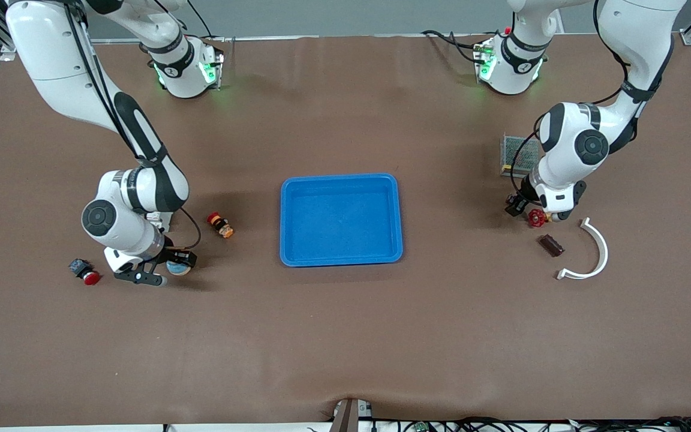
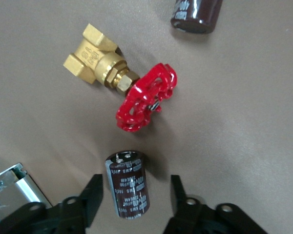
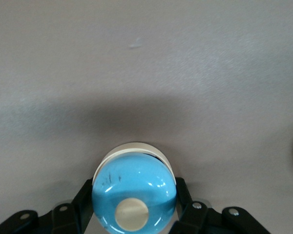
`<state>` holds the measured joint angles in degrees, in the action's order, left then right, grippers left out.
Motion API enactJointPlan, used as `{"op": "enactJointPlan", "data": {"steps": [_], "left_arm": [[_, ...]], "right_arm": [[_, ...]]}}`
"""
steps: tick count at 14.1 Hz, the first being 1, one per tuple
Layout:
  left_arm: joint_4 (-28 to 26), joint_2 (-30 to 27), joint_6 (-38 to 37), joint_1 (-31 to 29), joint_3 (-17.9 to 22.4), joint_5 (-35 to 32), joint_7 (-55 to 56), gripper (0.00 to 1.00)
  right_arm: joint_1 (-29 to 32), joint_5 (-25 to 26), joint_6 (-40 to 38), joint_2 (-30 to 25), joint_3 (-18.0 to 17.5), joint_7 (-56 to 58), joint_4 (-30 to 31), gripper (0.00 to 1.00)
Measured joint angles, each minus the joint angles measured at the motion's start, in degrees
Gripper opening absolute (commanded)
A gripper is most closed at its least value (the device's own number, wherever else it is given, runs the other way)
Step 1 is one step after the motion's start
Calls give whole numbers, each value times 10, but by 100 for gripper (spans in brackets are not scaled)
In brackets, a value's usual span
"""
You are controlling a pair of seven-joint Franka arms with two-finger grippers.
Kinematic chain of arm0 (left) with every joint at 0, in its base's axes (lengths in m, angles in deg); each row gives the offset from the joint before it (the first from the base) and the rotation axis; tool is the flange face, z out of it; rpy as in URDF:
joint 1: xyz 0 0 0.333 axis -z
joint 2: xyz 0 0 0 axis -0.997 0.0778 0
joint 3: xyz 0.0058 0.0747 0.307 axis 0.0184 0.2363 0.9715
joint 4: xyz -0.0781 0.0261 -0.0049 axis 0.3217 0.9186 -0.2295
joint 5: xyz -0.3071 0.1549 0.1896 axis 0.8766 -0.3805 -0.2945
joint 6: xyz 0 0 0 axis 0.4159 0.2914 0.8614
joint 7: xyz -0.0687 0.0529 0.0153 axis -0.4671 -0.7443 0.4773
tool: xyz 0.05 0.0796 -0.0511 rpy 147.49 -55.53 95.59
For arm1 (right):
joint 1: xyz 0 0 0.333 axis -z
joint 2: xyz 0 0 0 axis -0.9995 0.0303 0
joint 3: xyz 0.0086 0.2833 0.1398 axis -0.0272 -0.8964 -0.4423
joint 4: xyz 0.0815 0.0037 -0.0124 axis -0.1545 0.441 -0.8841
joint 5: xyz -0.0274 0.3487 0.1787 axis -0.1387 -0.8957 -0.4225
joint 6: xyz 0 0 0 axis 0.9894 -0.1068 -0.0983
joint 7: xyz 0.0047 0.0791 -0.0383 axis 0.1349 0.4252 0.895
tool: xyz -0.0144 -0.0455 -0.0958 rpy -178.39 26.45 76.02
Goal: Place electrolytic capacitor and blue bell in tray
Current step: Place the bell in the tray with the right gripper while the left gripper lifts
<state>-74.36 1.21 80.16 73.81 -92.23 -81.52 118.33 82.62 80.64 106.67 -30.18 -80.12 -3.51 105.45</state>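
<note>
The blue bell (image 3: 134, 195), a glossy blue dome with a cream knob, is low at the table at the right arm's end. My right gripper (image 3: 134, 187) is shut on it, a finger against each side; the front view shows the same bell (image 1: 179, 266) and gripper (image 1: 162, 271). An electrolytic capacitor (image 2: 128, 184), dark brown and lying on its side, sits between the fingers of my left gripper (image 2: 136, 183), which is open with a gap on each side. A second capacitor (image 1: 551, 245) lies nearer the front camera. The blue tray (image 1: 341, 259) is at the table's middle.
A brass valve with a red handwheel (image 1: 536, 217) lies between the two capacitors. A white curved part (image 1: 594, 255) and a perforated metal box (image 1: 518, 155) are at the left arm's end. A red-capped button (image 1: 84, 271) and a small orange part (image 1: 221, 225) lie near the bell.
</note>
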Motion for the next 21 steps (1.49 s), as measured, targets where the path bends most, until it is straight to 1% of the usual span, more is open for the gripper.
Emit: {"op": "enactJointPlan", "data": {"steps": [2, 3, 5, 7, 10, 14, 15, 17, 21], "left_arm": [[0, 2, 0, 0, 0, 0, 0, 22], [0, 4, 0, 0, 0, 0, 0, 15], [1, 5, 0, 0, 0, 0, 0, 0], [4, 5, 1, 0, 0, 0, 0, 0], [25, 5, 2, 1, 0, 0, 0, 0], [55, 5, 2, 9, -6, -1, 0, 0], [62, 5, 2, 15, -7, -1, 3, 0], [75, 5, -1, 31, -8, -1, 27, 0], [119, 5, -60, 76, -9, -1, 103, 0]], "right_arm": [[-8, -1, -68, -5, -2, -12, -30, 0], [-15, -1, -97, -11, -3, -14, -44, 0], [-41, -2, -136, -31, -5, -22, -58, 0], [-75, -2, -164, -52, -6, -45, -59, 0], [-144, -3, -194, -78, -7, -138, -56, 0], [-251, -3, -192, -101, -8, -279, -39, 0], [-272, -3, -183, -102, -8, -307, -34, 0], [-300, -3, -140, -103, -8, -343, -12, 0], [-318, -3, -28, -99, -7, -375, 53, 0]]}}
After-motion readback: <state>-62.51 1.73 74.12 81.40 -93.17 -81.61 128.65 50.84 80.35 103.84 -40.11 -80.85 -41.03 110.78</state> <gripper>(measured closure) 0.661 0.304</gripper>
